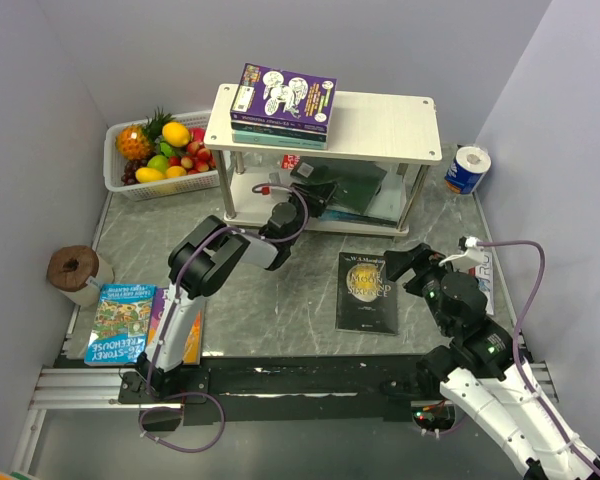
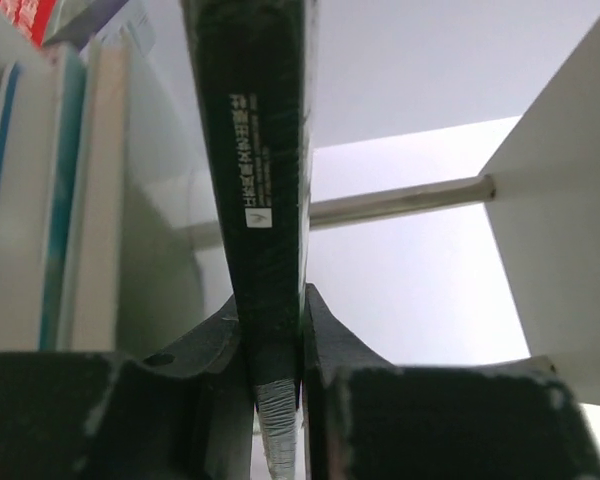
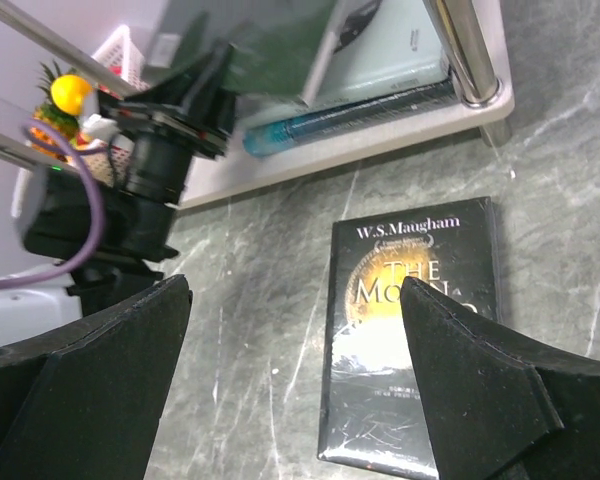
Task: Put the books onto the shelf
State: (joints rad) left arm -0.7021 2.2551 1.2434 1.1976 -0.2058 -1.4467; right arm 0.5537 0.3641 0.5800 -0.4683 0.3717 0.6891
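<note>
The shelf [image 1: 385,128] stands at the back of the table. A purple cartoon book [image 1: 285,94] lies on a small stack on its top board. My left gripper [image 1: 298,207] reaches into the lower tier and is shut on a dark green book [image 1: 346,184]. In the left wrist view that book's edge [image 2: 260,150] is clamped between my fingers [image 2: 275,340], next to other books [image 2: 50,200] lying in the tier. A black book with a gold circle [image 3: 410,330] lies flat on the table. My right gripper [image 3: 295,290] hovers open above its right edge, holding nothing.
A blue children's book [image 1: 120,322] and an orange one [image 1: 192,340] lie at the front left beside the left arm's base. A white fruit basket [image 1: 115,178] stands left of the shelf. A brown roll [image 1: 75,268] sits at the left wall, a tape roll [image 1: 468,168] at the back right.
</note>
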